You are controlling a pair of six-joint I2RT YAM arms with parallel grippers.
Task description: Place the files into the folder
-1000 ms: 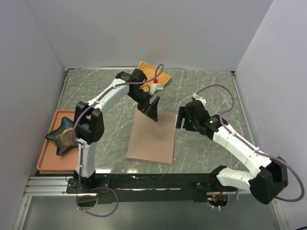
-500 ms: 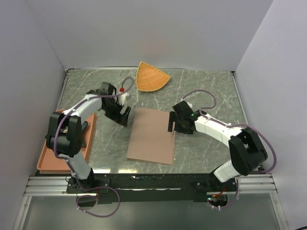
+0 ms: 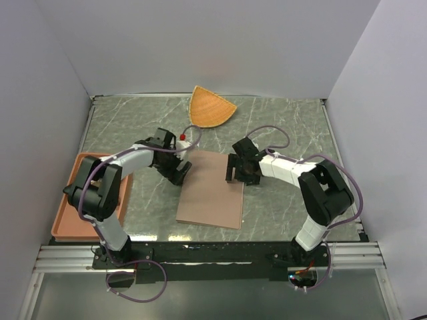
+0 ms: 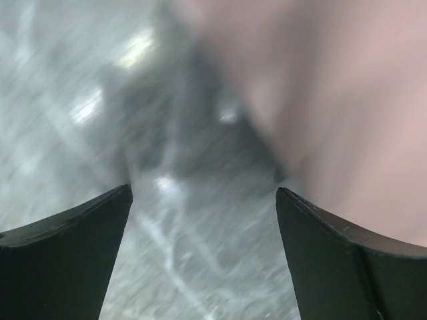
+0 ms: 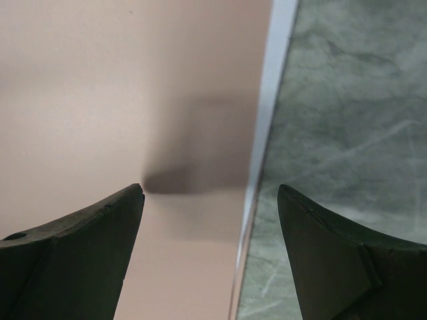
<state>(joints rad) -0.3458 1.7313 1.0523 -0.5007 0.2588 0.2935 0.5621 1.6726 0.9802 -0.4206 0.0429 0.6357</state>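
Folder (image 3: 210,190) lies shut in the middle of the bench (image 3: 293,120), with a white sliver of files (image 5: 270,100) along its right edge. Both arms have just closed in: left gripper (image 3: 180,171) at the far-left corner, right gripper (image 3: 235,173) over the far-right edge. Both are wide and empty. Probably lining up to straighten the folder.

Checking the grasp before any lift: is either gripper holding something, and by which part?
Nothing is held. The left gripper and the right gripper both stand open, one at each side edge of the folder.
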